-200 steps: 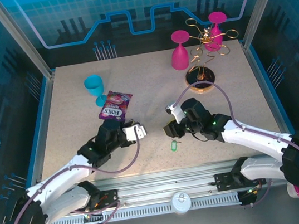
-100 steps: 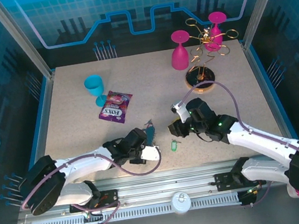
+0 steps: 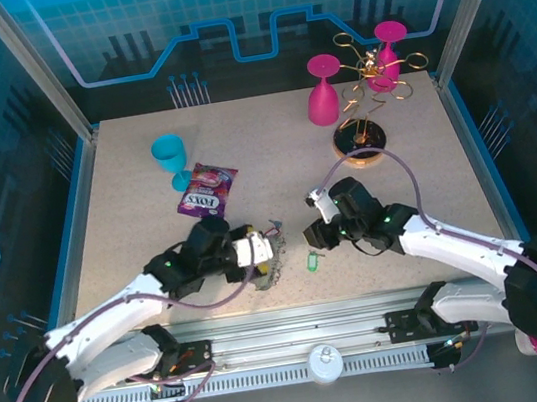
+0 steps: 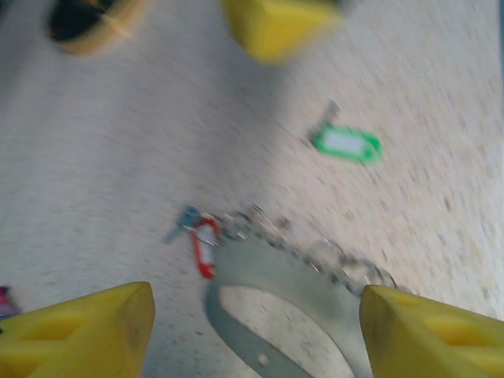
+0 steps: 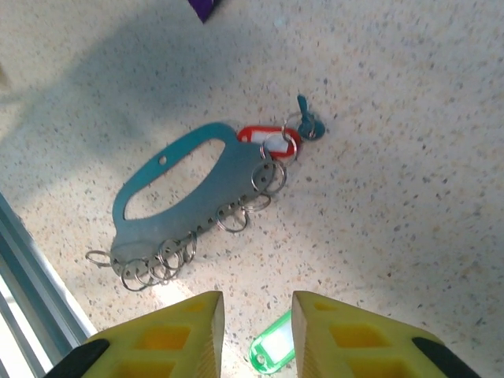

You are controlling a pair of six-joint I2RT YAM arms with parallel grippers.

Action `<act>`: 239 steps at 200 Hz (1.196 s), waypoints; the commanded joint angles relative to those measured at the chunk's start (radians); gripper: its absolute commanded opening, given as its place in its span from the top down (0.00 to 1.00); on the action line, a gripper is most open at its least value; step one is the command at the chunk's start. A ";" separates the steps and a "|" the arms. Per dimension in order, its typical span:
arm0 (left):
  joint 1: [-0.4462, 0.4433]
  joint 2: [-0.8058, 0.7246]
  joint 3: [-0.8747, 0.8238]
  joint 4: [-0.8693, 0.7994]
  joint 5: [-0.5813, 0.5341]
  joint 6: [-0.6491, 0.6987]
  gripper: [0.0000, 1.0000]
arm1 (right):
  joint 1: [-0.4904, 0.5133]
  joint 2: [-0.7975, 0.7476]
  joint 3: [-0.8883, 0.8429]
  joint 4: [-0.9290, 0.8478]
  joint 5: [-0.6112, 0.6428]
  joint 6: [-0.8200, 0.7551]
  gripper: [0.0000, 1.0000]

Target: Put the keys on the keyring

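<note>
Left wrist view showed the left pincer (image 4: 256, 290) spread wide with nothing held, moving quickly well above the keyring (image 4: 276, 268), which lay flat on the table (image 4: 94, 157). At the keyring's far end the red-tagged key (image 4: 205, 246) lay touching it. In the right wrist view that key's tag appeared to be hooked into one of the small wire loops along the keyring's edge, so I judged this key to be on already, though the link was too small to be sure of. To the right of the keyring, near but clear of it, the green-tagged key (image 4: 346, 145) lay loose on the table. Further right of the keyring, the right pincer (image 5: 257, 303) hung almost over the green key with its jaws only narrowly parted and nothing between them. By my reckoning about half the job was done: the green key was not yet picked up or threaded on.
</note>
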 commanded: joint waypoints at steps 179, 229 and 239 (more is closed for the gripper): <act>0.302 0.064 -0.017 0.286 -0.170 -0.922 0.27 | 0.130 0.569 0.261 0.047 -0.222 0.230 0.79; 0.303 0.051 -0.027 0.297 -0.168 -0.917 0.27 | 0.131 0.516 0.252 0.006 -0.160 0.220 0.76; 0.302 0.052 -0.029 0.299 -0.166 -0.917 0.27 | 0.131 0.505 0.247 -0.007 -0.147 0.220 0.74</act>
